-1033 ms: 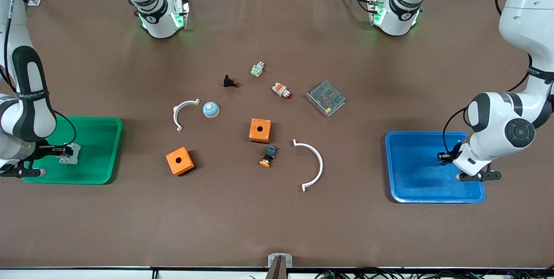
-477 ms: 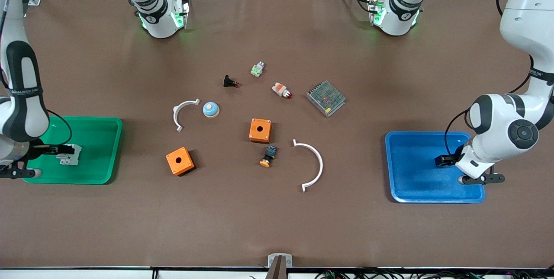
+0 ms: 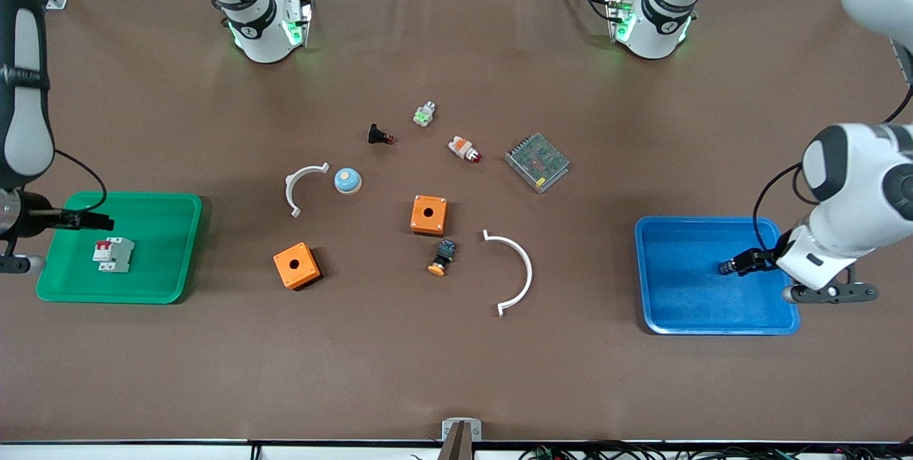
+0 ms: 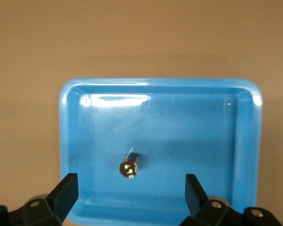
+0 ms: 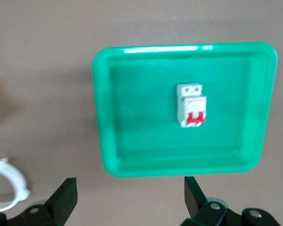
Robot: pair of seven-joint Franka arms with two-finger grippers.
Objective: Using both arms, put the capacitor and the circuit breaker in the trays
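The circuit breaker (image 3: 113,254) is lying flat in the green tray (image 3: 175,246) at the right arm's end of the tabletop (image 3: 456,374), red levers (image 5: 195,117) facing up. The right gripper (image 3: 85,220) is hovering over that tray w/ fingers (image 5: 66,197) spread wide, nothing btwn them, clear of the breaker.

The capacitor (image 4: 130,165) is lying on its side on the floor of the blue tray (image 3: 685,317) at the left arm's end; in the front view it shows right beside the left gripper's fingertips. The left gripper (image 3: 738,264) is hanging over the blue tray, fingers (image 4: 194,190) splayed apart & empty, capacitor sitting loose below them.

Mid-tabletop, well apart from both trays: two orange boxes (image 3: 429,215) (image 3: 297,265), a black push-button w/ orange cap (image 3: 442,258) just nearer the front camera than the first box, two white arc pieces (image 3: 515,272) (image 3: 302,185), a blue dome button (image 3: 347,180) beside the smaller arc, and a silver mesh-covered box (image 3: 537,162).
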